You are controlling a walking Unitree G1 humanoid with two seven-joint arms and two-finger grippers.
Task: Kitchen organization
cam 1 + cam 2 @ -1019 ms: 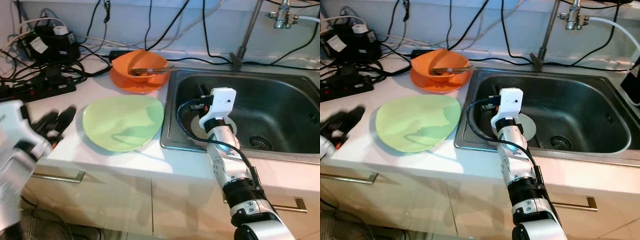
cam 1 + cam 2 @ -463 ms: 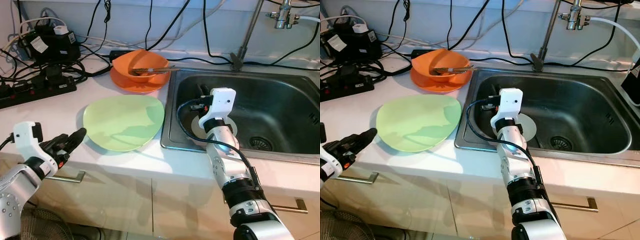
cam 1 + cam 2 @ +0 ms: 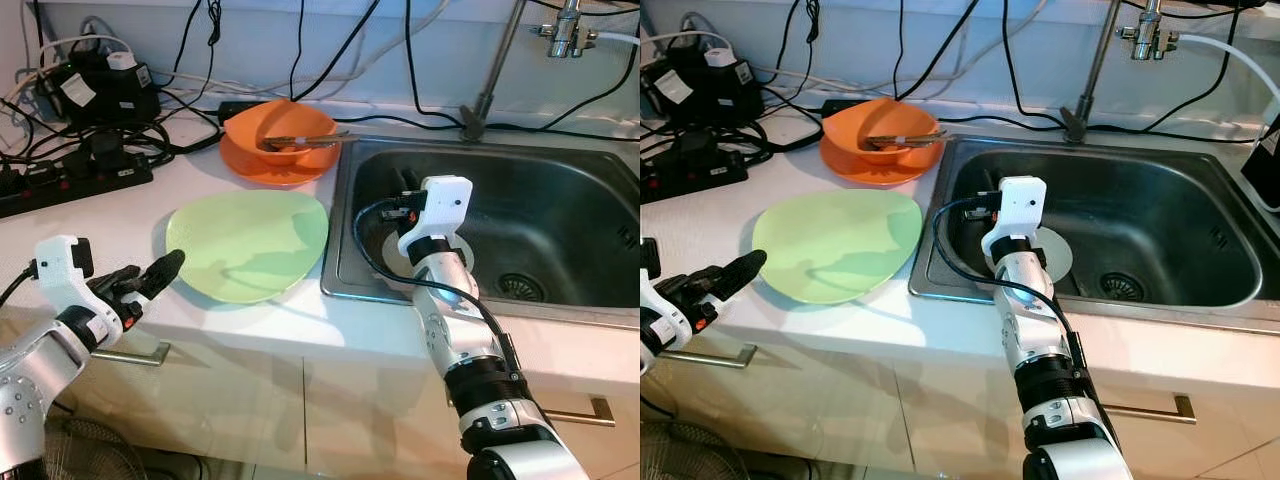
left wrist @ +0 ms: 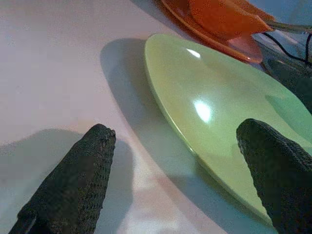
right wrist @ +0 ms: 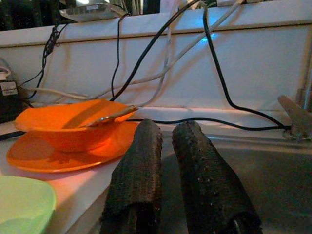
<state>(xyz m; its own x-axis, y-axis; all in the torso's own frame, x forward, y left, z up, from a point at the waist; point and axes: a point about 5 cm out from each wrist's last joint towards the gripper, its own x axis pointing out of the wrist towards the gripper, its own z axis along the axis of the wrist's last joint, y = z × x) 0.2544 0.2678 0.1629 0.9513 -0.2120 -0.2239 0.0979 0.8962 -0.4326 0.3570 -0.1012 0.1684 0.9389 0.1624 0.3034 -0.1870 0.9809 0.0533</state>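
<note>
Two plates and a bowl sit on the white counter (image 3: pixel 120 215) left of the sink (image 3: pixel 560 200). Nearest the robot is a green plate (image 3: pixel 250 243), lying flat with its right edge close to the sink's rim. At about 12 o'clock from it stands an orange plate (image 3: pixel 275 167) carrying an orange bowl (image 3: pixel 279 127), and a metal utensil (image 3: pixel 305 141) lies across the bowl with its handle reaching toward the sink.

At roughly 8 o'clock from the green plate, the left gripper (image 3: pixel 150 274) hovers low over the counter edge, its tips just short of the plate's rim and not touching it. In the left wrist view its two black fingers (image 4: pixel 73 180) stand wide apart, holding nothing, with the plate's near rim lying between them and a little ahead.

At 3 o'clock from the green plate, the right gripper (image 5: pixel 168 161) points level above the sink near its left wall, above a round white disc (image 3: pixel 1052 252) on the basin floor. Its fingers are pressed close together with nothing between them.

Black cables and a power strip (image 3: pixel 75 180) crowd the counter's back left corner, and a faucet (image 3: pixel 500 60) rises behind the sink.
</note>
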